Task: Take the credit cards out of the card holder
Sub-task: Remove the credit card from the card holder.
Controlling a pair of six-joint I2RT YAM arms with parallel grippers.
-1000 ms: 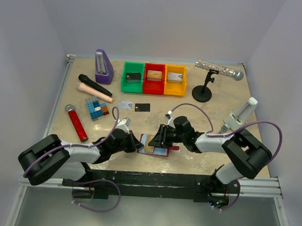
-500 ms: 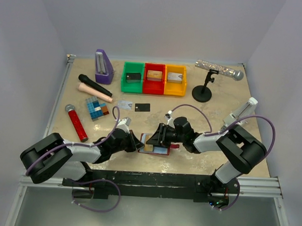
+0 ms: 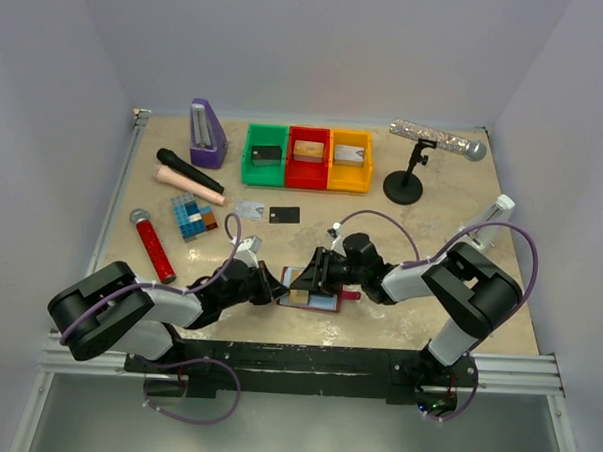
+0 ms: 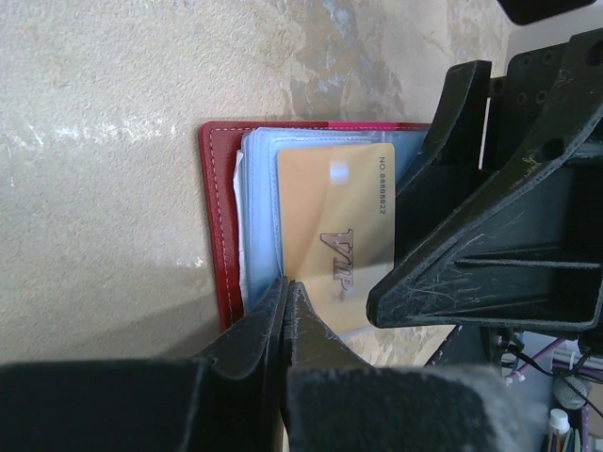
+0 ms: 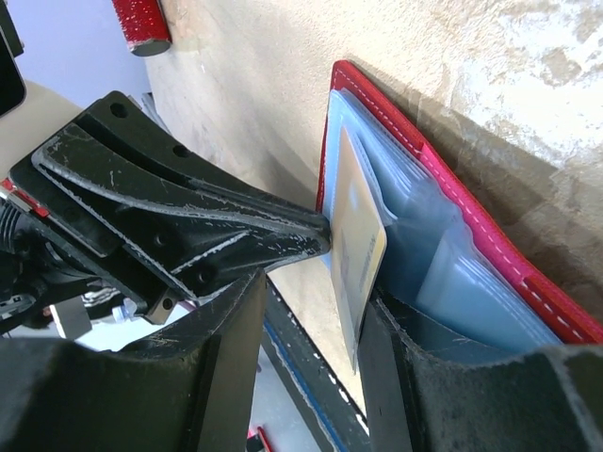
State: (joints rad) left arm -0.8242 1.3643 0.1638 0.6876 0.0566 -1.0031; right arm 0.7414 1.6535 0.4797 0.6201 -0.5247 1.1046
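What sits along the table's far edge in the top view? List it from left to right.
Purple metronome → green tray → red tray → yellow tray → silver microphone on its black stand.

Red card holder (image 4: 215,226) open flat; gold VIP card (image 4: 334,235) atop pale-blue sleeves (image 4: 259,179); silver card (image 3: 248,209), black card (image 3: 284,214) apart.
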